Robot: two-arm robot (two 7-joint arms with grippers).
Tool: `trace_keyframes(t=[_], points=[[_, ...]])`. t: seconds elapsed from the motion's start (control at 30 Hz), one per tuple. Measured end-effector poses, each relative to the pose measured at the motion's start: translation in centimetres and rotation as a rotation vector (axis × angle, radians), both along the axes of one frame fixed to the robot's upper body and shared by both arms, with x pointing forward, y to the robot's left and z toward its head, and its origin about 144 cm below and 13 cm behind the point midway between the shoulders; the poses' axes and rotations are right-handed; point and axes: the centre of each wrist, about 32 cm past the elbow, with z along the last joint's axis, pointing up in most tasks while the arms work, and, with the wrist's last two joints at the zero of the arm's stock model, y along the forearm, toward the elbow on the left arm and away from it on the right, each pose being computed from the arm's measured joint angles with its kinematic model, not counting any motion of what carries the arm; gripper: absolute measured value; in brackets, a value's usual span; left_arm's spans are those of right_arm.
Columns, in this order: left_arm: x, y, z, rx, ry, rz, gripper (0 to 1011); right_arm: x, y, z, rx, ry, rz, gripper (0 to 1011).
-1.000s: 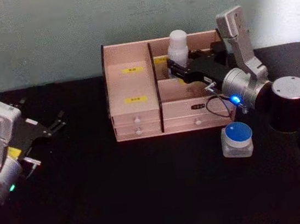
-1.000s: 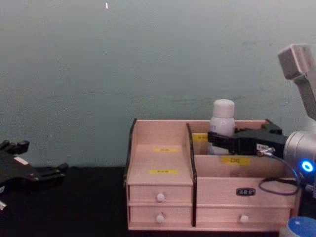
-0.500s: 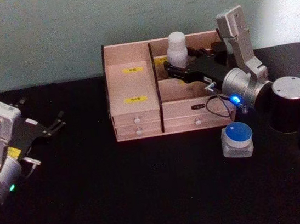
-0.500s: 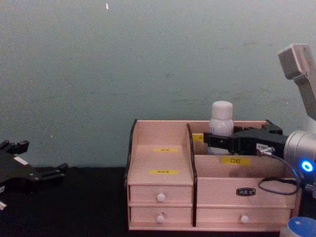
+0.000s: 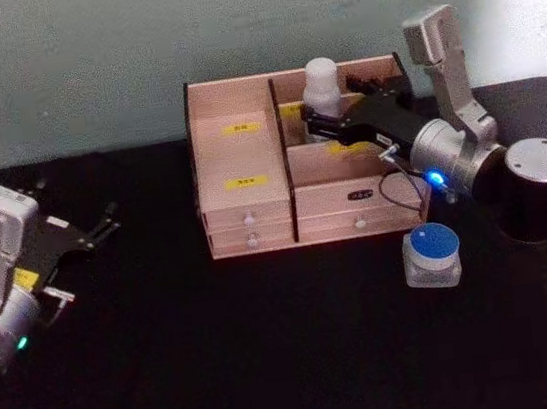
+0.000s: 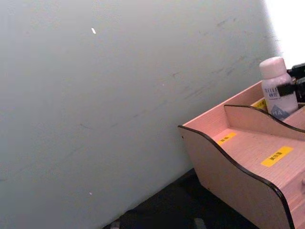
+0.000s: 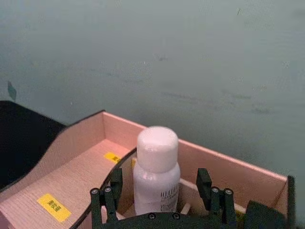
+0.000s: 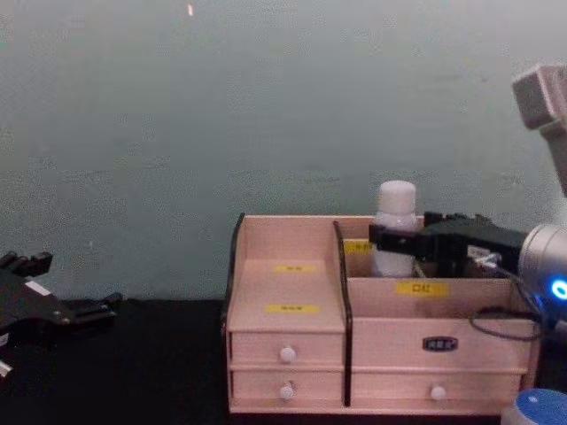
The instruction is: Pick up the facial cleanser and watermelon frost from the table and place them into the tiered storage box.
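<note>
Pale pink wood with black side trims, yellow labels and white-knobbed drawers: the tiered storage box (image 5: 237,154), at the back of a black table (image 5: 224,362), against a grey-green wall (image 5: 83,58). Upright in its rear right compartment, the facial cleanser (image 5: 322,82), white cap above the rim. Around it, the right gripper (image 5: 326,117), reaching in from the right across the top of the box. Jaws spread wide, one on each side of the bottle, gripping nothing.

In the right wrist view, a clear gap between each of the fingers (image 7: 106,202) and the facial cleanser (image 7: 156,174). In the chest view, a black bar of the right gripper (image 8: 390,239) across the front of the facial cleanser (image 8: 395,208), gaps hidden.

Below the jaws and out to their right, well apart, down on the table before the box's right end: the watermelon frost (image 5: 432,254), blue lid up. Between it and the jaws, the box's front wall and drawers. In the chest view, just its lid top (image 8: 540,409) at the lower right corner.

From the left wrist view, blue print on the facial cleanser (image 6: 276,93) and the curved black trim of the tiered storage box (image 6: 238,143).

Far left of the jaws, well apart from the box, the left gripper (image 5: 95,231), parked low over the table.
</note>
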Motion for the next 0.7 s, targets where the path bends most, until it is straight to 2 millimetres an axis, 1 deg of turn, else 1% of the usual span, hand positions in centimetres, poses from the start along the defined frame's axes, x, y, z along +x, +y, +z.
trace_keyframes(t=[0.17, 0.37, 0.6, 0.7], points=[[0.0, 0.0, 0.0, 0.000, 0.000, 0.000, 1001, -0.7, -0.4, 0.7, 0.008, -0.034, -0.002, 1000], [0.0, 0.0, 0.0, 0.000, 0.000, 0.000, 1001, -1.9, -1.5, 1.7, 0.017, -0.072, -0.012, 1000], [0.0, 0.0, 0.0, 0.000, 0.000, 0.000, 1001, -4.0, -3.7, 2.9, 0.034, -0.066, 0.008, 1000], [0.0, 0.0, 0.0, 0.000, 0.000, 0.000, 1001, -5.3, -5.1, 3.2, 0.027, -0.037, 0.023, 1000]])
